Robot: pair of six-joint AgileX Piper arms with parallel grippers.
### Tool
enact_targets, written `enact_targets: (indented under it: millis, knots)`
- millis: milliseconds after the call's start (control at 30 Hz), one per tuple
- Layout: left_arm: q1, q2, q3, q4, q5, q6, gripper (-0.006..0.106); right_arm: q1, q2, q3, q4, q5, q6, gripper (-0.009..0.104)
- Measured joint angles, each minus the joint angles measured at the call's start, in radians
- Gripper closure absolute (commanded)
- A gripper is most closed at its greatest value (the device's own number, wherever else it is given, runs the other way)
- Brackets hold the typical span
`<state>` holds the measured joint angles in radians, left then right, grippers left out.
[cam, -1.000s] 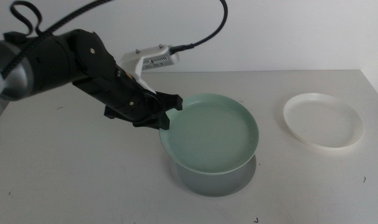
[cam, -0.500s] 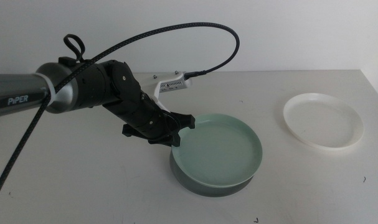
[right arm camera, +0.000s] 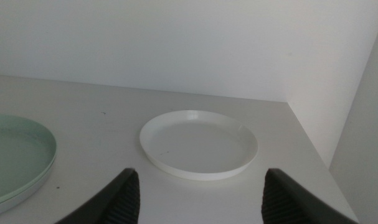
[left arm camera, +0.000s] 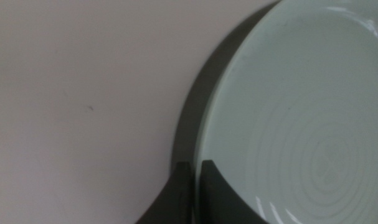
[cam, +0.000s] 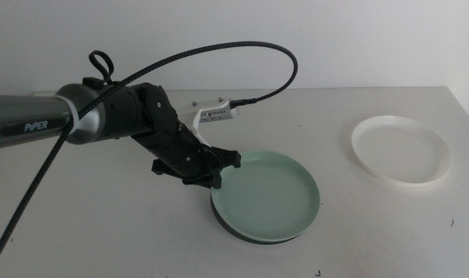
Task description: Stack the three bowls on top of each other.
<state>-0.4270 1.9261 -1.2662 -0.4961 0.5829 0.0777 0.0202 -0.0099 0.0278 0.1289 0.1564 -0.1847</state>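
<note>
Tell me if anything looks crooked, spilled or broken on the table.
Nothing stands out. The mint green bowl has its rim pinched by the left claw; the white bowl lies flat, apart. The right claw waits, open.

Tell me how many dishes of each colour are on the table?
Mint green bowl: 1, held at its rim by the left gripper
White bowl: 1, standing apart
Total: 2

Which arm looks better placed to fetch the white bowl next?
Right: its open gripper faces the white bowl close ahead. The left gripper is clamped on the green bowl's rim, farther away.
</note>
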Motion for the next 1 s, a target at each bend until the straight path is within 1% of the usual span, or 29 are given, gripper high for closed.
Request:
enact_targets:
  millis: [67,100,233,333,433,500,767,1000]
  knots:
    - [0.000,0.000,0.000,0.000,-0.001,0.003,0.080,0.000,0.000,0.000,0.000,0.000,0.000,0.045]
    - [0.000,0.000,0.000,0.000,-0.003,0.003,0.074,0.000,0.000,0.000,0.000,0.000,0.000,0.045]
    - [0.000,0.000,0.000,0.000,-0.004,0.007,0.043,0.000,0.000,0.000,0.000,0.000,0.000,0.045]
    - [0.000,0.000,0.000,0.000,-0.004,0.017,0.022,0.000,0.000,0.000,0.000,0.000,0.000,0.045]
    - [0.000,-0.009,0.000,0.000,0.000,0.041,0.004,0.000,0.000,0.000,0.000,0.000,0.000,0.045]
    - [0.000,-0.026,0.000,0.000,0.005,0.064,-0.004,0.000,0.000,0.000,0.000,0.000,0.000,0.045]
    - [0.000,-0.233,0.000,0.000,0.018,0.214,-0.005,0.000,0.000,0.000,0.000,0.000,0.000,0.045]
    - [0.000,-0.493,-0.004,0.003,0.130,0.390,-0.005,0.000,0.000,0.000,0.000,0.000,0.000,0.045]
